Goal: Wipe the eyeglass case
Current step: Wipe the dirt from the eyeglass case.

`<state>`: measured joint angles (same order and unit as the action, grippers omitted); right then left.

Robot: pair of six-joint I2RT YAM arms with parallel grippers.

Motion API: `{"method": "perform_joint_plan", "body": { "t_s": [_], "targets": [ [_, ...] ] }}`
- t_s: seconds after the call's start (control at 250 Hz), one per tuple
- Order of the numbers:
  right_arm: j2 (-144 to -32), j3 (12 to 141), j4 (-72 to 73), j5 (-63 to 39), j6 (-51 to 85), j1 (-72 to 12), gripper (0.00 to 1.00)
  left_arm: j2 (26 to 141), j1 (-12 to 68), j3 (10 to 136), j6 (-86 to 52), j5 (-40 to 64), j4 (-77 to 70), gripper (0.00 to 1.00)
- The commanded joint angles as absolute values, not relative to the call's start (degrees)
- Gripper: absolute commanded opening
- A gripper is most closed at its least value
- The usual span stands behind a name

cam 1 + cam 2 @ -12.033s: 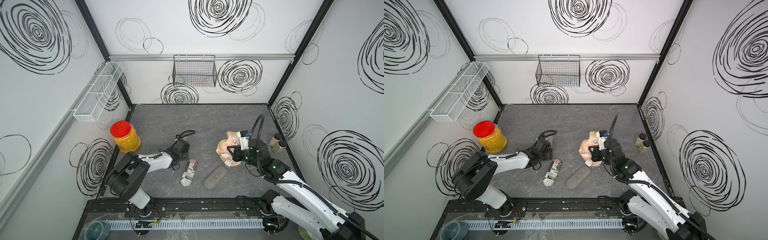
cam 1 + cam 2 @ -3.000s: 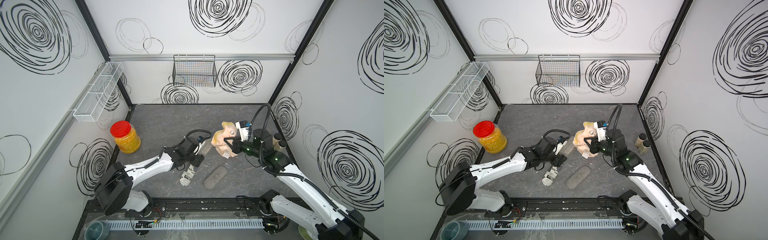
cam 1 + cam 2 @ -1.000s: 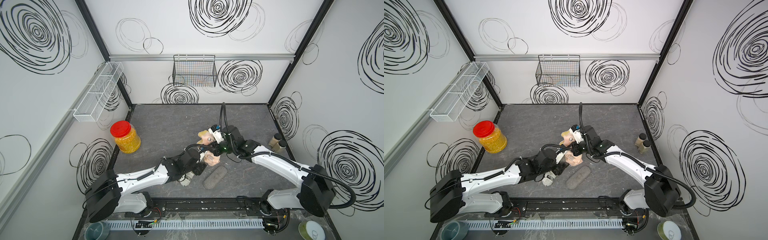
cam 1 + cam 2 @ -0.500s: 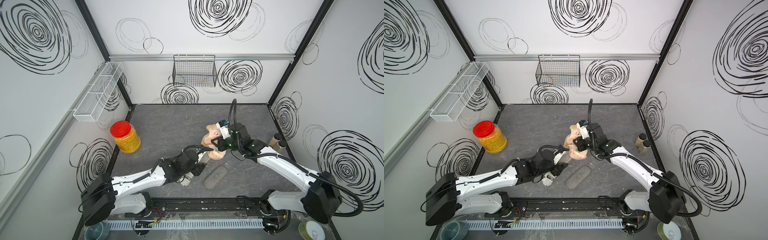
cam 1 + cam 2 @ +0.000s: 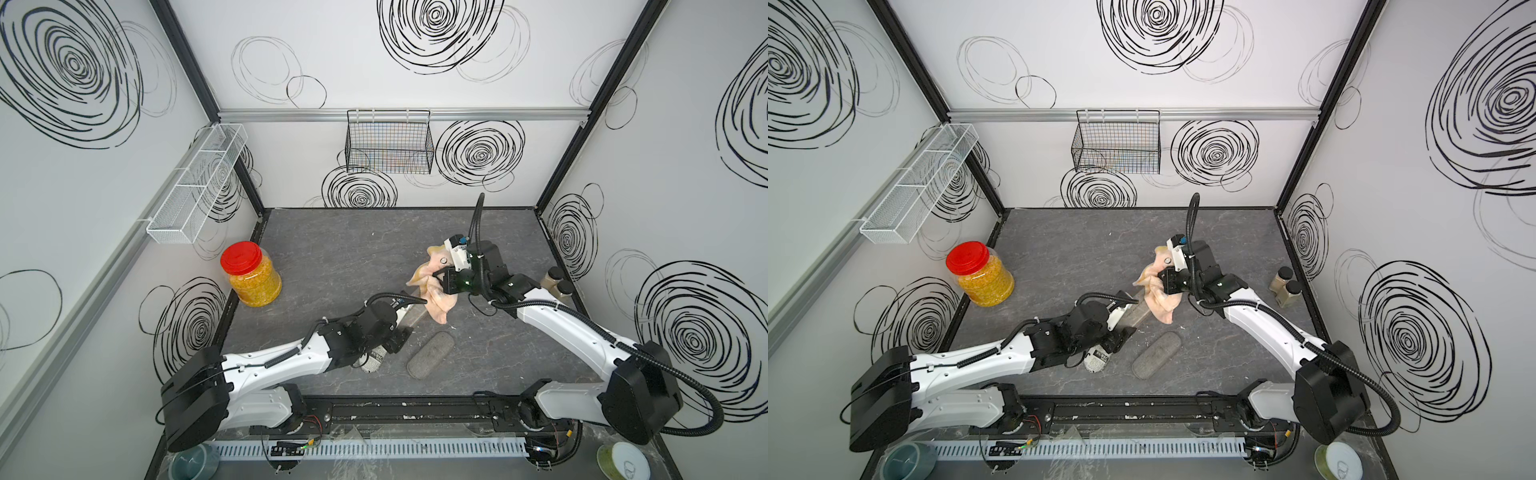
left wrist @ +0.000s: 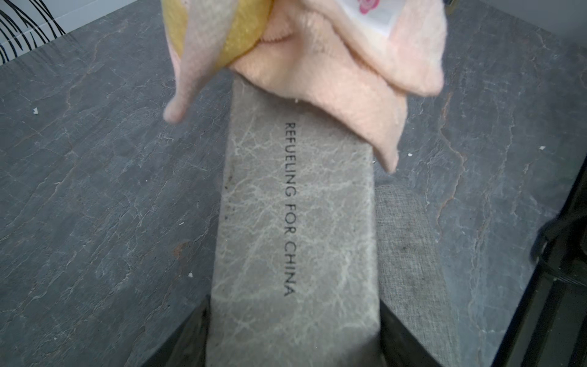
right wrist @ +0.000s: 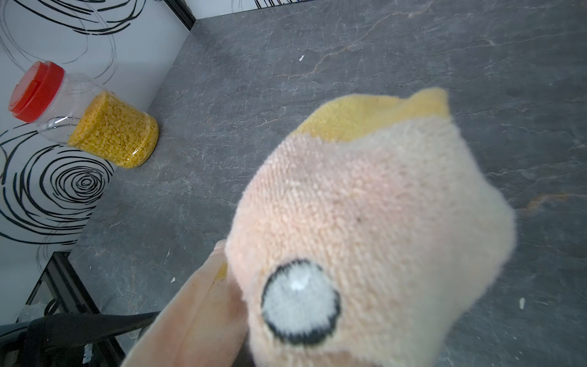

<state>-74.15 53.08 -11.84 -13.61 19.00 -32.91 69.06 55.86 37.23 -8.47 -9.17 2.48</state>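
Observation:
My left gripper (image 5: pixel 405 323) (image 6: pixel 293 349) is shut on the near end of the eyeglass case (image 6: pixel 295 222), a grey rectangular case with black lettering, held slanting above the table (image 5: pixel 332 257). The case also shows in both top views (image 5: pixel 415 312) (image 5: pixel 1136 312). A peach and yellow cloth (image 5: pixel 438 300) (image 5: pixel 1160 303) (image 6: pixel 333 82) drapes over the case's far end. My right gripper (image 5: pixel 441 279) (image 5: pixel 1163 283) is shut on that cloth. In the right wrist view the cloth (image 7: pixel 365 222) hides the fingers.
A grey oval pouch (image 5: pixel 430 354) lies on the table just under the case. A print-covered oval case lies beneath my left wrist. A red-lidded jar (image 5: pixel 250 274) stands at the left wall, two small bottles (image 5: pixel 557 281) at the right wall. A wire basket (image 5: pixel 388 145) hangs on the back wall.
My right gripper has drawn the cloth along the case, away from the left gripper toward the case's far end. The left gripper has kept its hold on the case.

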Motion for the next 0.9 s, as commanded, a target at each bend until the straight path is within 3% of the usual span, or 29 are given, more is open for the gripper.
{"method": "perform_joint_plan", "body": {
  "t_s": [0.0, 0.212, 0.507, 0.667, 0.895],
  "targets": [
    [-74.4, 52.23, -10.18, -17.12, 18.2, -35.72, 0.0, 67.62, 56.24, 37.61, -9.32, -10.42, -4.04, 0.6],
    [-78.82, 56.06, -13.89, -20.9, 17.04, -40.65, 0.0, 68.55, 56.47, 37.82, -9.43, -10.66, -4.15, 0.6],
    [-73.27, 51.32, -10.59, -14.25, 21.25, -33.4, 0.0, 68.03, 56.94, 36.77, -10.11, -11.25, -4.57, 0.6],
    [-74.96, 51.71, -8.02, -18.17, 19.88, -37.31, 0.0, 68.55, 57.03, 36.66, -10.37, -11.26, -5.15, 0.6],
    [-79.43, 56.32, -15.44, -12.06, 18.89, -40.71, 0.0, 69.61, 57.04, 37.11, -10.1, -11.16, -4.63, 0.6]
  ]
}}
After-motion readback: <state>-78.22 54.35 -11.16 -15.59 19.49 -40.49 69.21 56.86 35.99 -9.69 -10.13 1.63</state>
